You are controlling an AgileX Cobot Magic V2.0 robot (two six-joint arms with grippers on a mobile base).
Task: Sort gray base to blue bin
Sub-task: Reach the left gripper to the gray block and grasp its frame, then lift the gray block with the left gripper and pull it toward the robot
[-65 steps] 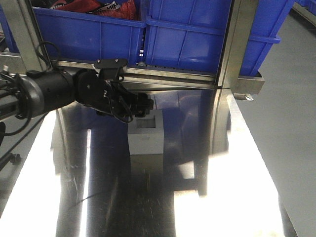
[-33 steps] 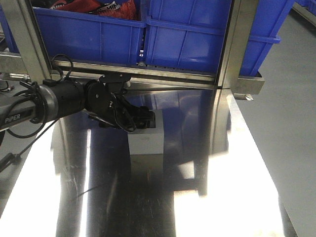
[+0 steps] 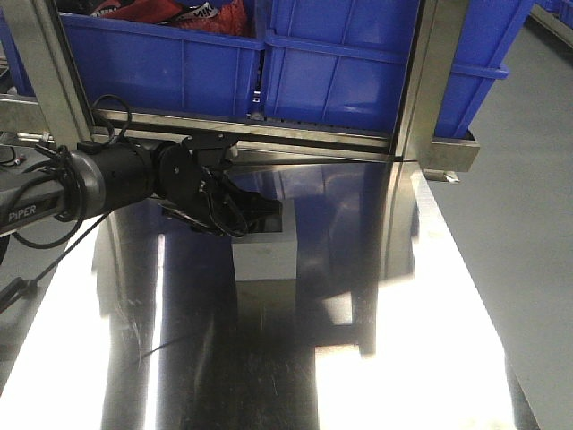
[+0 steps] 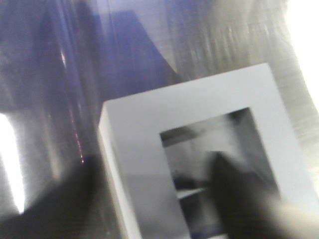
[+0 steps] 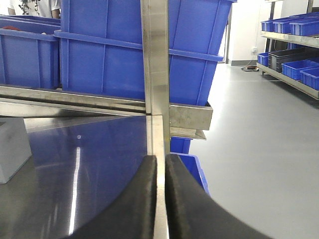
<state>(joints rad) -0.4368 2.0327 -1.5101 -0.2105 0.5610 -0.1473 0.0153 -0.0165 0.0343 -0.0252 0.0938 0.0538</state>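
Desk (image 3: 403,358) in my front view carries the gray base (image 3: 266,258), standing just before the shelf that holds the blue bin (image 3: 349,72); the left gripper (image 3: 253,215) sits over the block's top. My left wrist feed is blurred, but the fingers (image 4: 239,199) look spread, one inside the recess, the other outside the wall. On my right wrist feed, the right gripper (image 5: 160,199) has its fingers pressed together on nothing, well apart from the block.

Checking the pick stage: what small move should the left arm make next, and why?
Probably close the jaws. In the left wrist view one finger sits inside the recess of the gray base, the other seems outside its wall, so closing should pinch that wall.
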